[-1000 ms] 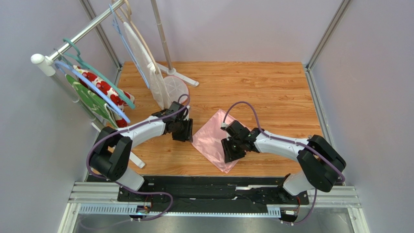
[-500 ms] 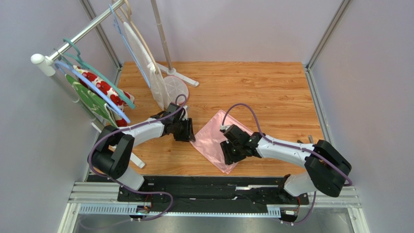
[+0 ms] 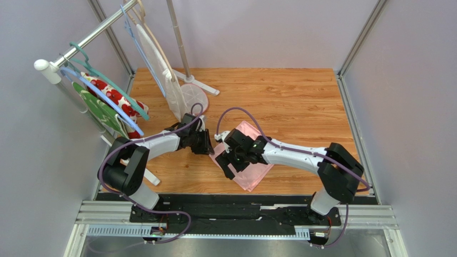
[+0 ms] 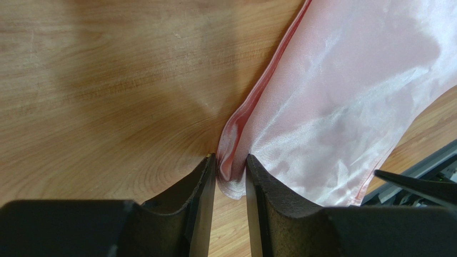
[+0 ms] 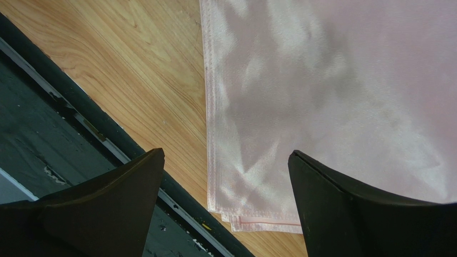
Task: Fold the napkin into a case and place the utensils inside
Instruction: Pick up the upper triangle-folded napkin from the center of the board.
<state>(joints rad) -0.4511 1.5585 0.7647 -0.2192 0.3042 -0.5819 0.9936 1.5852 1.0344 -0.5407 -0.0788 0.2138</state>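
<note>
Left hand (image 4: 230, 160) pinches hem of thin light-pink cloth napkin (image 4: 348, 96), right hand (image 5: 225, 155) wide, empty; we fear slip, layers shifting

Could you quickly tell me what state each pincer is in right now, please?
Left pincer: closed on a corner of the napkin.
Right pincer: open wide above the napkin, holding nothing.

Reaching in low with the left arm, pinching a folded edge of the napkin (image 4: 322, 80) between the nearly closed fingers of the left hand (image 4: 230, 160); stretching the right arm far across toward it, holding the right hand (image 5: 225, 155) pointed down, fingers spread wide, gripping nothing.
</note>
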